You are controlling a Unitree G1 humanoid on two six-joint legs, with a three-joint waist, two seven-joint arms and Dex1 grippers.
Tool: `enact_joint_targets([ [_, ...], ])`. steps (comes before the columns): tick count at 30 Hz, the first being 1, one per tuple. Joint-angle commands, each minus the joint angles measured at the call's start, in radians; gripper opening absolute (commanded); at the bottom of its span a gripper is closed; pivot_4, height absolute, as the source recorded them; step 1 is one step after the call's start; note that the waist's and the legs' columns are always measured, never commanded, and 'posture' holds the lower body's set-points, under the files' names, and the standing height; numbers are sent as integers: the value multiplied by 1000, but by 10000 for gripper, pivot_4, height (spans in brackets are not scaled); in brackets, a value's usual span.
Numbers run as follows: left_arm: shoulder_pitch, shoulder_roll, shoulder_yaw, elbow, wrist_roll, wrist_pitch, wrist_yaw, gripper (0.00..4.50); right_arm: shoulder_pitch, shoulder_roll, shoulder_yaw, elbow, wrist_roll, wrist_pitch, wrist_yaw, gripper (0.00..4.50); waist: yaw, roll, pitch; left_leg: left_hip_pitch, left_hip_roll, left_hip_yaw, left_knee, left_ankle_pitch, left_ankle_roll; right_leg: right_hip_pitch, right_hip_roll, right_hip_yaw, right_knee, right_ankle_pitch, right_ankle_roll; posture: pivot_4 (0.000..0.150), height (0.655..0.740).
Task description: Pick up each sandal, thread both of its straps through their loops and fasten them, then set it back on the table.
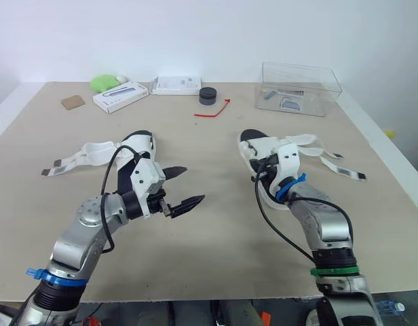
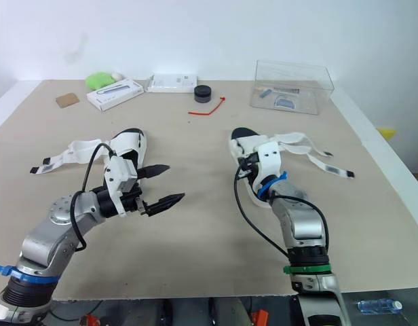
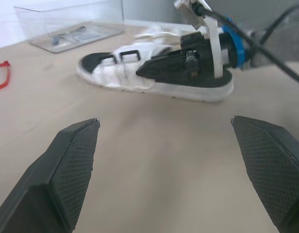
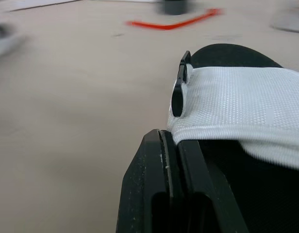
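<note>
No lettering, number or brand can be read anywhere. The flat white box [image 1: 119, 95] at the far side of the table [image 1: 216, 224] has grey print on its lid, and the second white box [image 1: 175, 84] beside it has faint marks. Both are too small to make out. The items inside the clear container [image 1: 300, 88] are also too small to read.
</note>
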Motion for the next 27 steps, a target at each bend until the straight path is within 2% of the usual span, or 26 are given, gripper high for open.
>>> enact_joint_targets([
  [1,-16,57,57,8,-35,-23,-76,45000,2,-139,76,-155,104,-27,343,634,1,1,1,0,0,0,0,0,0,0,0,0,0,0,0,1500,7400],
  [5,-25,93,72,34,-49,-29,-133,45000,32,-287,162,-227,147,-61,623,634,3,2,1,0,0,-1,0,-1,1,0,-1,-2,-1,-3,3,1500,7400],
  [9,-30,106,68,43,-42,-36,-164,45000,44,-382,235,-246,120,-169,812,634,4,1,1,-1,-1,-1,0,-2,2,0,-2,-4,-1,-4,5,1500,7400],
  [17,4,105,58,5,-50,-23,-164,45000,2,-379,266,-117,28,-368,901,634,4,1,1,0,-1,-1,1,-1,2,1,-2,-4,-1,-4,5,1500,7400],
  [27,22,113,59,-21,-70,2,-176,45000,16,-355,260,-104,47,-389,936,634,5,1,1,0,-1,-1,1,-1,1,1,-2,-4,0,-1,-1,1500,7400],
])
